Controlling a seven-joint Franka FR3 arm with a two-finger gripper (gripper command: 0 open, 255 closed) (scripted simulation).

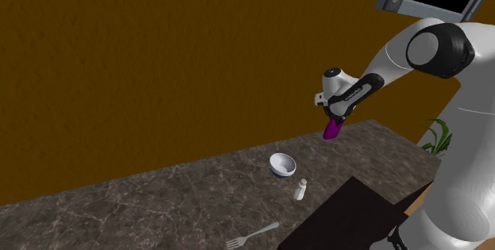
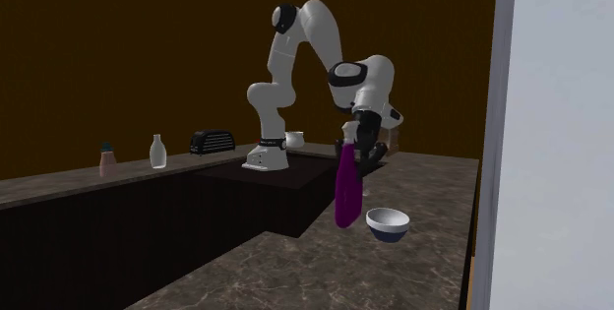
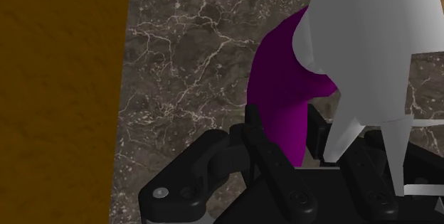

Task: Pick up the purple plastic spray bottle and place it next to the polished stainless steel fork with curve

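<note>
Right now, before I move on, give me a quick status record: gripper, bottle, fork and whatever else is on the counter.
gripper: shut on the spray bottle
spray bottle: purple, white head, held in the air above the counter
fork: lying flat near the counter's front edge
bowl: white, on the counter between bottle and fork
shaker: small, white, upright, beside the bowl
placement: not yet done

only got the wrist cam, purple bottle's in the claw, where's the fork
observer: The fork lies on the counter near the shoulder view's bottom edge, well away from the spray bottle.
operator: anything in between
observer: A white bowl and a small white shaker stand on the counter between the claw and the fork.
</note>
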